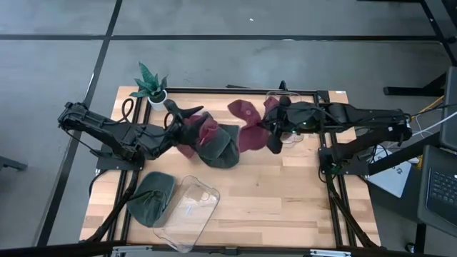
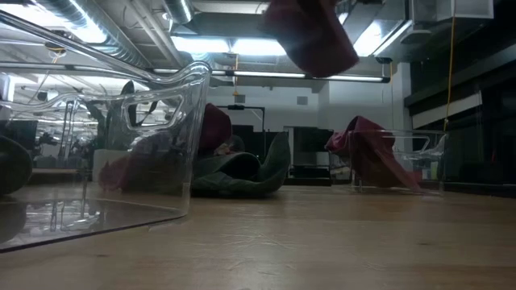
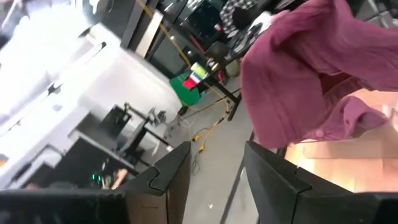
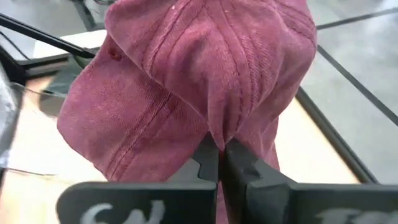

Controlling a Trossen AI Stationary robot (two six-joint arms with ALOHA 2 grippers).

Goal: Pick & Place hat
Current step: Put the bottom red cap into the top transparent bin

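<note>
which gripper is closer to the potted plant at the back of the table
Left. The left gripper sits just in front of the potted plant, near a maroon hat. The right gripper is farther along the table, shut on another maroon hat.

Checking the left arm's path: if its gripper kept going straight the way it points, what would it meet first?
Probably the maroon cloth hat hanging just past the left gripper's open fingers, slightly to one side. Depth is unclear, so it might slip past toward the floor beyond.
</note>
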